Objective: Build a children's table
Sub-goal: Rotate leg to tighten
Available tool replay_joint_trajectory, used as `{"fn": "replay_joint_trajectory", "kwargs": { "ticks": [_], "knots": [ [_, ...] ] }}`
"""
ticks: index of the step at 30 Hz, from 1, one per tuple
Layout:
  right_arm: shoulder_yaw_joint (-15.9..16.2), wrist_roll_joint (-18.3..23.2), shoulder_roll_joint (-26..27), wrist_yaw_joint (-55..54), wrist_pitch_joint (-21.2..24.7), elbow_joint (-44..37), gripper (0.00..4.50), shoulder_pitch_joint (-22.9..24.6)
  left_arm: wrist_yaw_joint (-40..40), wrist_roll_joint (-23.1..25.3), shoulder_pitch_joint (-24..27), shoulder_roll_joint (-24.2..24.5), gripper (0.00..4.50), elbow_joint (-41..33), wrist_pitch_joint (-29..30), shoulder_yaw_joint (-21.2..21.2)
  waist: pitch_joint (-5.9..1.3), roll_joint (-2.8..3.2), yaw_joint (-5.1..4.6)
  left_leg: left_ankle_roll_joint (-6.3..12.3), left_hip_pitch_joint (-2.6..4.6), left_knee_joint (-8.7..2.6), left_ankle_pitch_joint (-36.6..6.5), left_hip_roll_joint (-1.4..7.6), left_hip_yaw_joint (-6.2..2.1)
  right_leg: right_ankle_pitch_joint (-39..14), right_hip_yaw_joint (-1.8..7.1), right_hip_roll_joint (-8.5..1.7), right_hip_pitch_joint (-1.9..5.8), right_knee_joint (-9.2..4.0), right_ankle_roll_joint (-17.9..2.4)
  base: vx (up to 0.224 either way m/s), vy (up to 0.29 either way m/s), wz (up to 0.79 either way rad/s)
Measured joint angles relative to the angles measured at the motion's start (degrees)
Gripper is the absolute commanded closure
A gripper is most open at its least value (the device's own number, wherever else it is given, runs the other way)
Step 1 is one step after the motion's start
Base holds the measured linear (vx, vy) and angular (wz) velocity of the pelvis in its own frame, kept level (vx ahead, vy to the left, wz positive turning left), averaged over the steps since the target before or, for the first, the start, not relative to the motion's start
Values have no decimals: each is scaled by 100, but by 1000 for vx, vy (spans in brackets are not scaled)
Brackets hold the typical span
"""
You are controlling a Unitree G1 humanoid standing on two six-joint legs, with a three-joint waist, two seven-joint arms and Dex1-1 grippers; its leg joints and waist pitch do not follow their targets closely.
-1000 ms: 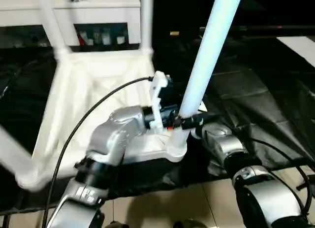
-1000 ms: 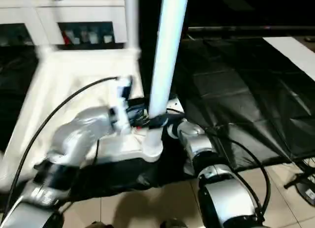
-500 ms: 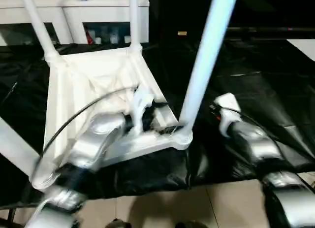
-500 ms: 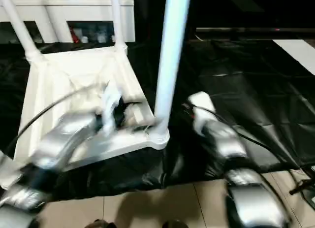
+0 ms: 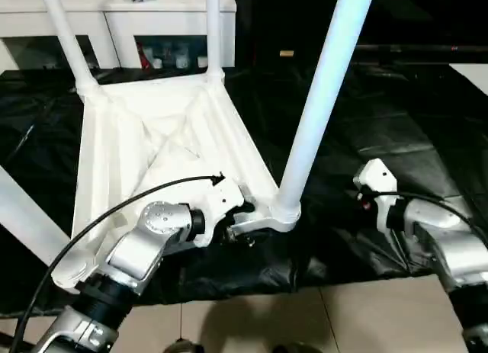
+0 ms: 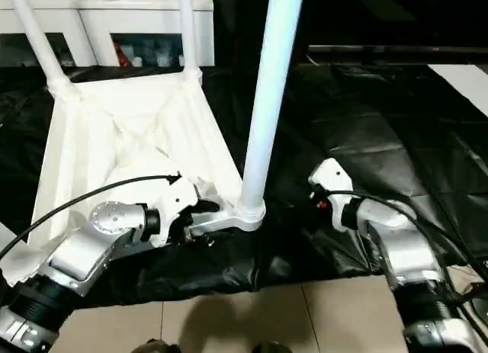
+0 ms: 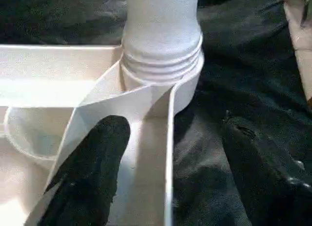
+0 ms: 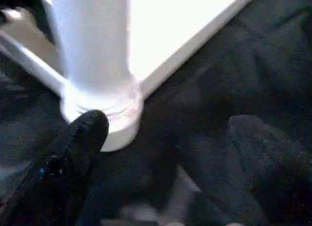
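- The children's table lies upside down on the black-covered bench, its tabletop showing the ribbed underside.
- Four legs stand up from the corner sockets: far-left leg, far-right leg, near-right leg, and near-left leg, which runs out of the left edge of the head view.
- The near-right leg sits in its socket; in the left wrist view the thread rings at its foot are partly above the socket rim, so I judge it may not be screwed fully home, though the angle is too poor to be sure.
- The left hand is at the near edge of the tabletop, just beside that socket. Its fingers are spread, one over the inner rib and the other outside over the bench, straddling the tabletop's side wall without clearly pinching it.
- The right hand hangs over the bench to the right of the near-right leg, apart from it, fingers spread wide and holding nothing.
- Judged from this, the build is close to finished: all four legs are placed. What seems left is checking the seating of the near-right leg and turning the table onto its feet.
- A white cabinet stands beyond the far edge of the bench.
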Motion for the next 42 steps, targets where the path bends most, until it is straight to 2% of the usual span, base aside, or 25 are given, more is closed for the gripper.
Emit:
{"fn": "replay_joint_trajectory", "kwargs": {
  "ticks": [7, 10, 12, 16, 17, 18, 34, 38, 42],
  "knots": [
    [93, 161, -192, 191, 241, -430, 0, 181, 5, 58, -138, 34, 200, 75, 243, 4, 0, 1, 9, 0, -2, 1, 0, -2, 0, -1, 1, -1, 2, -4, 2, 0, 0, 0],
    [93, 167, -238, 183, 324, -562, 0, 209, 22, 69, -175, 36, 213, 71, 389, 4, -2, 3, 10, 0, -2, 0, 0, -2, 0, -1, 1, 0, 2, -4, 2, 0, 0, 0],
    [92, 167, -238, 181, 362, -617, 0, 215, 32, 70, -199, 35, 246, 70, 480, 1, -2, 3, 5, 0, -1, 0, 0, -1, -1, -1, 1, 0, 2, -4, 2, 0, 0, 0],
    [94, 174, -247, 198, 520, -710, 0, 283, 2, 91, -218, 37, 257, 60, 547, -10, -2, 3, 5, 0, -2, 0, 0, -2, -1, -1, 0, 0, 2, -5, 2, 0, 0, 0],
    [95, 177, -248, 203, 565, -769, 0, 300, -2, 111, -222, 40, 280, 51, 564, -18, -2, 4, 3, 0, -1, 0, 0, -2, -1, -1, 1, 0, 2, -5, 2, 0, 0, 0],
    [99, 183, -251, 204, 598, -809, 0, 304, -10, 138, -227, 46, 280, 37, 577, -35, -3, 5, 0, 0, -1, 0, 0, -2, -1, -2, 1, 0, 2, -5, 2, 0, 0, 0],
    [110, 186, -297, 203, 728, -871, 0, 305, -422, 195, -224, 385, 405, -158, 704, -216, -10, 16, -19, 0, 0, -1, 0, -1, -2, -4, 0, 0, 2, -7, 7, 0, 0, 0],
    [134, 186, -296, 197, 731, -879, 0, 305, -588, 176, -224, 421, 428, -56, 360, -212, -10, 16, -26, 0, 0, -1, 0, -2, -2, -4, 1, 0, 2, -9, 7, 0, 0, 0],
    [227, 181, -230, 186, 729, -878, 0, 303, -841, 173, -273, 510, 444, 303, -265, -201, -14, 21, -11, 0, 2, -7, 0, -1, -2, -4, -1, 0, 2, -9, 7, 0, 0, 0]
  ]
}}
